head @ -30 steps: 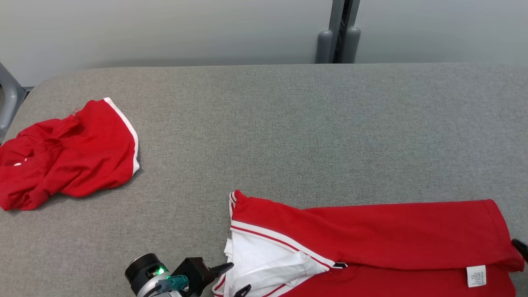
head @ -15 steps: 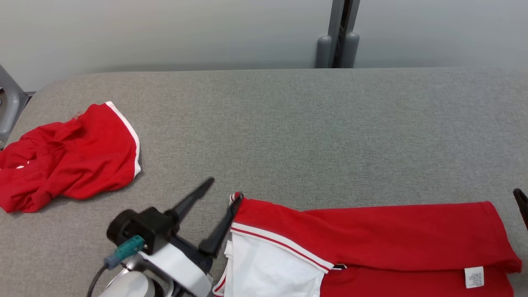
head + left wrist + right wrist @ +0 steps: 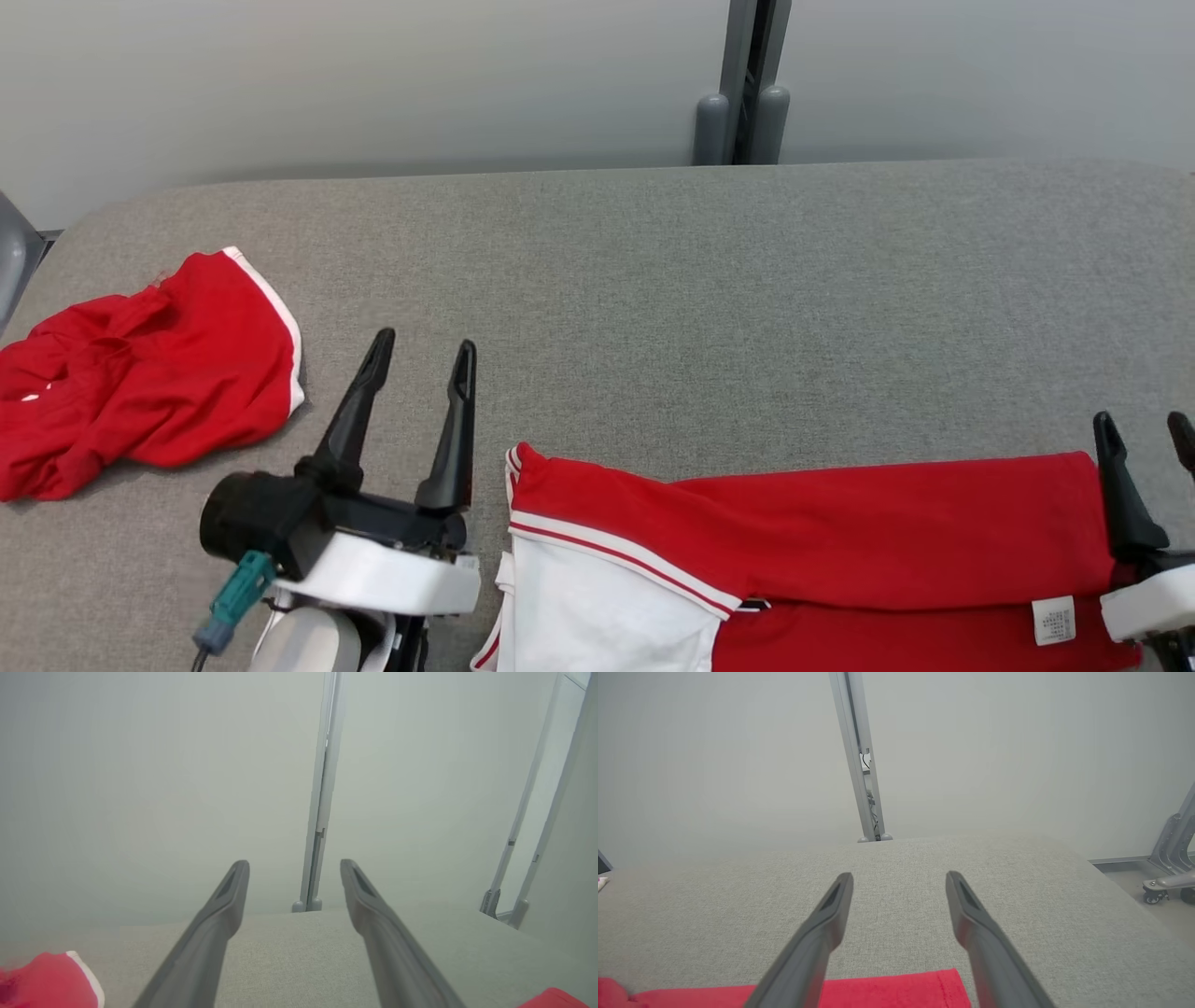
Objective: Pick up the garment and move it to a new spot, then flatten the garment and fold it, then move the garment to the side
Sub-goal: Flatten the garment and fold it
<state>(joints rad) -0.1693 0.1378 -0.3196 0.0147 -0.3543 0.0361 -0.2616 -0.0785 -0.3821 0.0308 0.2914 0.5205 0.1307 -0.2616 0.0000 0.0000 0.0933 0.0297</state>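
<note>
A folded red garment [image 3: 840, 532] with white trim and a white panel lies flat at the near edge of the grey padded table [image 3: 653, 308]. Its hem also shows in the right wrist view [image 3: 887, 991]. My left gripper [image 3: 425, 343] stands open just left of the garment's striped corner, fingers pointing away and holding nothing. In its own view the left gripper [image 3: 294, 863] is wide open over bare table. My right gripper [image 3: 1141, 422] is open at the garment's right end, above its edge, and in its wrist view the right gripper [image 3: 900, 875] is empty.
A second red garment [image 3: 140, 383] with a white edge lies crumpled at the table's far left, and also shows in the left wrist view [image 3: 46, 980]. A grey post [image 3: 742, 84] stands behind the table against the pale wall. A wheeled frame [image 3: 1167, 868] stands beyond the right end.
The left gripper has come up and left from the garment's white panel and now stands open beside it. The right gripper has risen into view at the right. The camera shifted slightly.
</note>
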